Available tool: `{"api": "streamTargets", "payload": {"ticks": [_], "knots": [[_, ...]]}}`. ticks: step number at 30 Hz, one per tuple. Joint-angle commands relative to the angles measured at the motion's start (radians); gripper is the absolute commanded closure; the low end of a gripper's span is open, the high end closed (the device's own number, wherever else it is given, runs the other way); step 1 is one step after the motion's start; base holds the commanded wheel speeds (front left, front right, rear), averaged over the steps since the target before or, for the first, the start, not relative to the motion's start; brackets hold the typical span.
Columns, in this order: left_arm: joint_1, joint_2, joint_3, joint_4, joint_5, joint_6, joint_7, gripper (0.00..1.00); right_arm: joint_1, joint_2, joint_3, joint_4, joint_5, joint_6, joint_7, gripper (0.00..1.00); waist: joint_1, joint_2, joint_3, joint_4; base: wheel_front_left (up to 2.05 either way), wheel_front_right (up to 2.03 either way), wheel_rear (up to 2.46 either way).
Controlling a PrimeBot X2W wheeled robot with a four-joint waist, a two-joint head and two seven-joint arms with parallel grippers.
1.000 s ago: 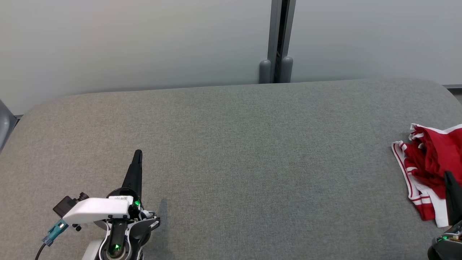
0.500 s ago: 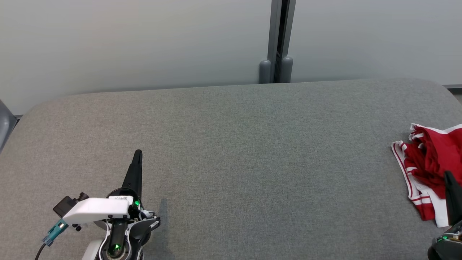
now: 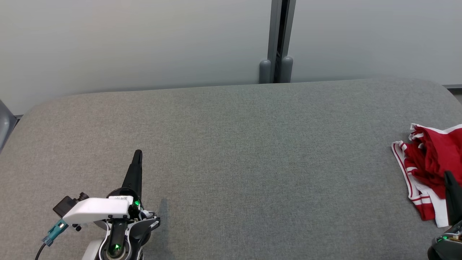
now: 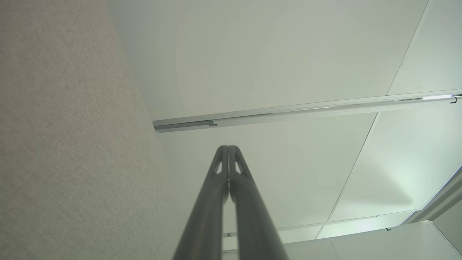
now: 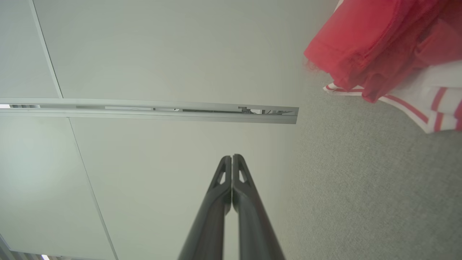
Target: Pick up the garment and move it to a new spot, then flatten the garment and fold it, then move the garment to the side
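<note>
Since the red garment looks light and limp, pinch its striped hem; left gripper and right gripper jaws sit clenched, empty.

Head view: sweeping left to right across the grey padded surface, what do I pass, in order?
left tool, shut, at the near left → grey post behind the far edge → crumpled red and white garment at the right edge.
</note>
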Motion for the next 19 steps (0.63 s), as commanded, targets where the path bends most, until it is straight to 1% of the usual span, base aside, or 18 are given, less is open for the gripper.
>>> {"api": "streamTargets", "payload": {"ticks": [1, 19], "knots": [[-0.011, 0.006, 0.004, 0.0, 0.0, -0.003, 0.003, 1.0, -0.009, -0.003, -0.001, -0.005, 0.004, 0.0, 0.001, 1.0, 0.0, 0.0, 0.0, 0.0, 0.0, 0.0, 0.0], [-0.011, 0.006, 0.004, 0.0, 0.0, -0.003, 0.003, 1.0, -0.009, -0.003, -0.001, -0.005, 0.005, 0.0, 0.001, 1.0, 0.0, 0.0, 0.0, 0.0, 0.0, 0.0, 0.0]]}}
